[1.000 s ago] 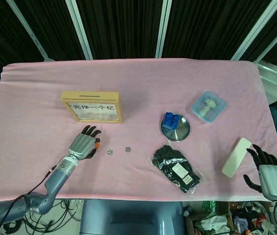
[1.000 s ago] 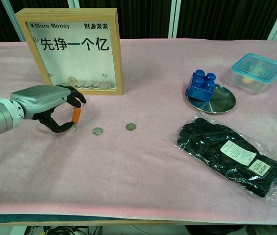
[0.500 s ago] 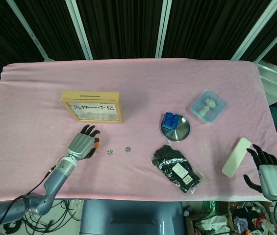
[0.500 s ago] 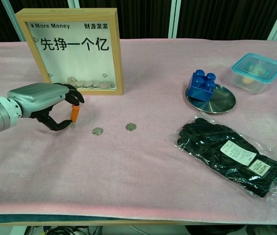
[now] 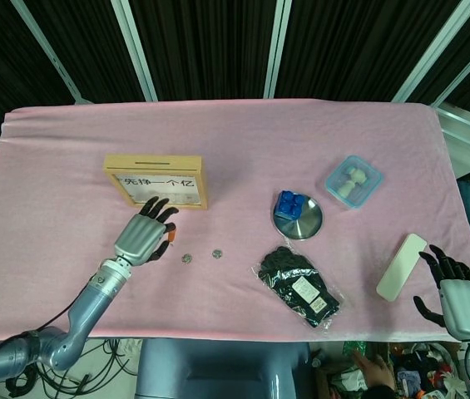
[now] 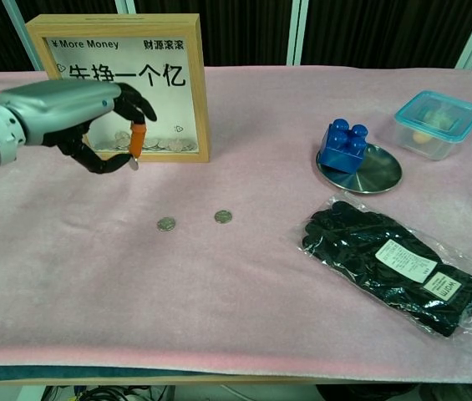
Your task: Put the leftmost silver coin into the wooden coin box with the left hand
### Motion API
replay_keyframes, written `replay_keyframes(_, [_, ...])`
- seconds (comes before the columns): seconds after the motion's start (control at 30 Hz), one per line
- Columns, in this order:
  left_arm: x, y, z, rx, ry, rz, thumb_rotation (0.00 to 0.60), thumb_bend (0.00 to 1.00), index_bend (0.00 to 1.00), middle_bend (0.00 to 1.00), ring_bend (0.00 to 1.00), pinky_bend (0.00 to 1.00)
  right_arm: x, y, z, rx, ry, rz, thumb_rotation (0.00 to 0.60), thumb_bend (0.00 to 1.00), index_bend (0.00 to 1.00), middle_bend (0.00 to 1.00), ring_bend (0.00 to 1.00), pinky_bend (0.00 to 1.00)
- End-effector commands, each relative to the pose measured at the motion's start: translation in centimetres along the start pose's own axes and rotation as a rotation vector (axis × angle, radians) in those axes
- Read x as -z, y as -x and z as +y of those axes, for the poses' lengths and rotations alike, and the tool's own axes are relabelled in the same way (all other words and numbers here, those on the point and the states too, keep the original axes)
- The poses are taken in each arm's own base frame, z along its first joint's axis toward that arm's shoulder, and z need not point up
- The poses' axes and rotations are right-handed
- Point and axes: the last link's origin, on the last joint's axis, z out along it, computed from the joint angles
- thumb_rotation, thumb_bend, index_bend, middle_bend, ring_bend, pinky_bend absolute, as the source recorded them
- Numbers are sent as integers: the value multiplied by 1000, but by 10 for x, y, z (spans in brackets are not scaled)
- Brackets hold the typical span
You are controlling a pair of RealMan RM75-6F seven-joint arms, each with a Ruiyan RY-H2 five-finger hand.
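A small silver coin (image 6: pixel 134 164) is pinched between the thumb and an orange-tipped finger of the left hand (image 6: pixel 93 117), which is raised off the cloth in front of the wooden coin box (image 6: pixel 119 83). The coin is judged to be light, thin, rigid and rather slippery; it is best kept gripped by its flat faces, edge outward, so that it can be lined up with the slot (image 5: pixel 153 162) seen on the box's top in the head view (a narrow target, where a small tilt could make the coin catch or drop). Two more coins (image 6: pixel 166 224) (image 6: pixel 223 216) lie on the cloth, well apart from the hand.

The right hand (image 5: pixel 461 299) is seen at the table's near right corner, holding nothing, with its fingers apart.

The table is covered by a pink cloth (image 6: pixel 244 276), soft and slightly wrinkled, on which a dropped coin would probably settle rather than roll far. Dark curtains with pale frame bars are seen behind the table.
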Motion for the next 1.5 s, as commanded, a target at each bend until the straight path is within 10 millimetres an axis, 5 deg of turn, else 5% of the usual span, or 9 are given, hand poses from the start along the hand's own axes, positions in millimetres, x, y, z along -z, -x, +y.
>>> replay_keyframes(0.03, [-4, -43, 7, -46, 7, 52, 600, 483, 603, 170, 0, 5, 0, 0, 0, 0, 1, 1, 600, 215, 169, 63, 166, 183])
replay_keyframes(0.47, [-9, -129, 24, -76, 28, 97, 600, 483, 605, 177, 0, 5, 1, 0, 0, 1, 8, 1, 600, 216, 169, 63, 166, 183])
replay_keyframes(0.73, [-46, -168, 15, -48, -75, 110, 600, 483, 603, 180, 0, 5, 0, 0, 1, -2, 22, 3, 600, 216, 169, 62, 166, 183])
replay_keyframes(1.0, [-70, -179, 5, -39, -206, 92, 600, 483, 601, 176, 0, 4, -1, 0, 1, -1, 24, 8, 600, 216, 170, 62, 166, 183])
replay_keyframes(1.5, [-89, -162, -15, -58, -295, 76, 600, 483, 603, 177, 0, 2, -2, 1, 0, -17, 21, 3, 600, 216, 169, 63, 166, 183])
